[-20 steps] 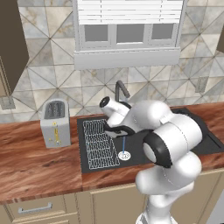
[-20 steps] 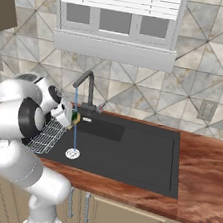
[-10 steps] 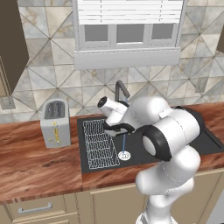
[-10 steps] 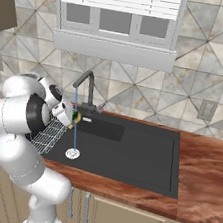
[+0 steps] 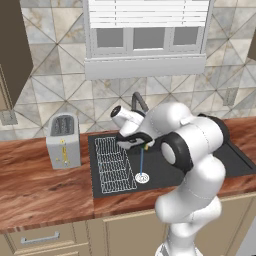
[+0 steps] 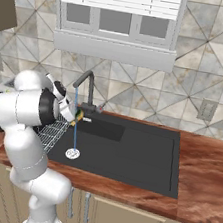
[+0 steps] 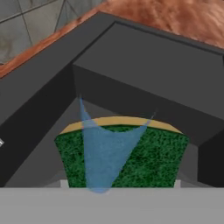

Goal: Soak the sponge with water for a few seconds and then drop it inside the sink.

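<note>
My gripper (image 5: pixel 140 142) hangs over the left part of the dark sink (image 5: pixel 154 172), shut on the sponge (image 5: pixel 145 146). The sponge's green face (image 7: pixel 148 157) with its yellow edge lies close in the hand view, and the pale-blue water (image 7: pixel 103 153) runs across it. From the right, the gripper (image 6: pixel 76 116) holds the sponge (image 6: pixel 80 114) under the dark faucet (image 6: pixel 86 79). The thin stream of water (image 6: pixel 74 133) falls past it to the round silver drain (image 6: pixel 72 153). In the left base view the water (image 5: pixel 141 162) lands on the drain (image 5: pixel 142 177).
A white wire rack (image 5: pixel 114 162) lies in the sink's left end. A silver toaster (image 5: pixel 62 140) stands on the wooden counter (image 5: pixel 45 192) to the left. The right half of the basin (image 6: pixel 137 155) is bare, with tiled wall and a window behind.
The arm has swung a little, and the hand has shifted slightly left in the left base view. The sponge stays gripped at the stream.
</note>
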Motion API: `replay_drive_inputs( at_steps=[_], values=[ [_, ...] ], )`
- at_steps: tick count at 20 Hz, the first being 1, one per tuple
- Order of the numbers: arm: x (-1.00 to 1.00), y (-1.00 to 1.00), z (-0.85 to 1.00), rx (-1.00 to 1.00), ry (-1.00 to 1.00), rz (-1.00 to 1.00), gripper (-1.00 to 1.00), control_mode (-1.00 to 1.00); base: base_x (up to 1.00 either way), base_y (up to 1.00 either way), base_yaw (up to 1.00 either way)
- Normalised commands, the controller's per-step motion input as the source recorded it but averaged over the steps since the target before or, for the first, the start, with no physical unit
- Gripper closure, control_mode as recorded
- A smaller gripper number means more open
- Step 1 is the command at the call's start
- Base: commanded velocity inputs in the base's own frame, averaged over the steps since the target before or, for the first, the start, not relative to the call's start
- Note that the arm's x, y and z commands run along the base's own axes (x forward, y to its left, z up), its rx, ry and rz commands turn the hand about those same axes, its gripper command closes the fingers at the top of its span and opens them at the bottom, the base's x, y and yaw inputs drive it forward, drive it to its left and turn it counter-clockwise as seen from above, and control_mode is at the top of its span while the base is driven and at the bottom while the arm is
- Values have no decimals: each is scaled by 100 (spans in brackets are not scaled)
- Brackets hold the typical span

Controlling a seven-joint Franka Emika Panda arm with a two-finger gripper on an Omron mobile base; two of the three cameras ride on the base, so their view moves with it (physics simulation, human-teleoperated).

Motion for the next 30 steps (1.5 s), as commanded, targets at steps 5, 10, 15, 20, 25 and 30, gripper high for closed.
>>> replay_drive_inputs(
  at_steps=[5,10,15,20,25,30],
  values=[
    [2,4,0,-6,0,0,100,-100,0,0,0],
    [-12,4,0,-5,0,0,100,-100,0,0,0],
    [-18,0,0,-1,-2,-1,100,-100,0,0,0],
    [0,0,2,0,0,0,100,-100,0,0,0],
    [-2,0,0,0,0,0,100,-100,0,0,0],
    [-60,7,8,0,-4,0,100,-100,0,0,0]
  ],
)
